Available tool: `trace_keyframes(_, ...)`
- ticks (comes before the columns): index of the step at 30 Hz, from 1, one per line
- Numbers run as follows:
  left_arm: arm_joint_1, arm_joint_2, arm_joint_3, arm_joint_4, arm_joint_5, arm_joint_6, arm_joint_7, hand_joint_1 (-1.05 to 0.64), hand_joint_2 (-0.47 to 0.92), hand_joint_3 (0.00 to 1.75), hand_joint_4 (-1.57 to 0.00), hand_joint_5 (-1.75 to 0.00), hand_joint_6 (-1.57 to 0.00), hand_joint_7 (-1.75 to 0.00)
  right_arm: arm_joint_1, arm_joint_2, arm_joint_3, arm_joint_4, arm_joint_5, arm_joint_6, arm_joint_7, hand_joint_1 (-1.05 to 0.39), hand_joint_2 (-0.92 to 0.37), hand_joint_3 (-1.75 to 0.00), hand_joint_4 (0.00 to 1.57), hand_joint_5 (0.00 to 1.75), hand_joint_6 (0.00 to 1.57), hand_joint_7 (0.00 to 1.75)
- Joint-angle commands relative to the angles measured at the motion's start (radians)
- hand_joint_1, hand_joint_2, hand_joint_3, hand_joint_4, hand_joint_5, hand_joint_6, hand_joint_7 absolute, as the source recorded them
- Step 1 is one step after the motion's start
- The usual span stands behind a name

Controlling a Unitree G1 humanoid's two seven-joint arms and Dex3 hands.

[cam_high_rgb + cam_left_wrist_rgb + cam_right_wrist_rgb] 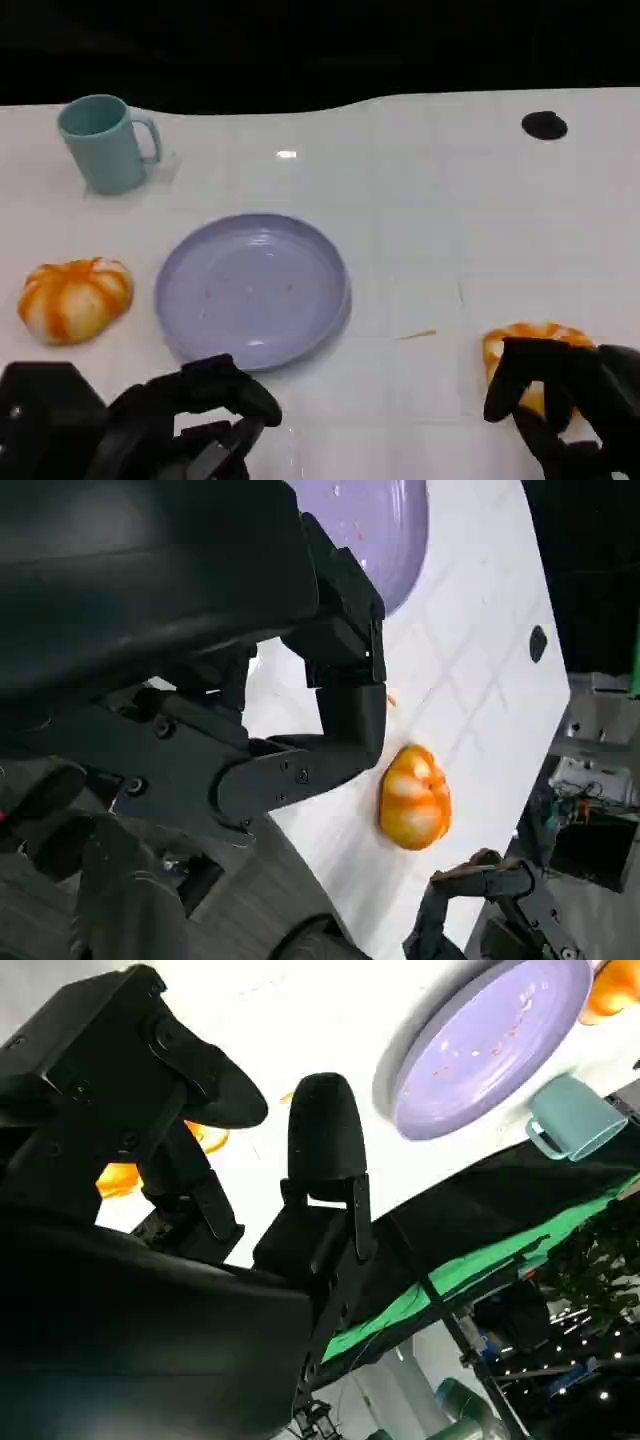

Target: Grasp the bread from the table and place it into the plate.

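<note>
White worktop (420, 200) under a dark backdrop: my right hand (565, 400) hovers over the bread (530, 345) near the front right corner, fingers (510, 385) apart, nothing gripped. I should lower squarely, close around its sides, then carry it to the plate (252, 290) mid-worktop. My left hand (190, 425) idles empty, fingers loosely curled, at the front edge.

No readable text, labels, brands, numbers or signs in any view: nothing printed on the plate (200, 300), the mug (105, 145), either bread roll (75, 298), or the surface (480, 200).
</note>
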Motion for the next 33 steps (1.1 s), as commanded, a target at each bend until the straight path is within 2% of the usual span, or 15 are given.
trace_keyframes(1,0.000,0.011,0.006,-0.013,-0.001,0.014,0.005,-0.35,0.92,0.57,-0.64,-1.75,-0.58,-1.46,0.001,-0.012,-0.003,-0.001,0.009,-0.004,0.000,0.01,-0.23,-1.38,0.92,1.75,0.91,1.29)
trace_keyframes(24,0.000,0.007,0.010,-0.007,-0.006,0.016,0.002,-0.34,0.92,0.57,-0.64,-1.75,-0.58,-1.46,0.001,-0.012,-0.003,0.002,0.006,-0.005,-0.002,0.00,-0.24,-1.35,0.92,1.73,0.90,1.27)
trace_keyframes(29,0.001,0.012,0.008,-0.005,-0.002,0.005,-0.004,-0.35,0.92,0.57,-0.63,-1.75,-0.57,-1.45,-0.001,-0.011,-0.007,0.000,0.009,-0.004,-0.004,0.01,-0.22,-1.39,0.91,1.74,0.90,1.26)
trace_keyframes(32,0.001,0.010,0.008,-0.004,-0.001,0.006,-0.002,-0.35,0.92,0.57,-0.63,-1.75,-0.57,-1.46,-0.003,-0.012,-0.018,-0.021,0.023,0.022,0.017,0.02,-0.25,-1.34,0.89,1.74,0.89,1.16)
trace_keyframes(33,0.001,0.011,0.007,-0.004,0.001,0.005,-0.002,-0.35,0.92,0.57,-0.64,-1.75,-0.58,-1.46,-0.004,-0.013,-0.020,-0.027,0.022,0.028,0.021,0.04,-0.27,-1.28,0.86,1.74,0.90,1.08)
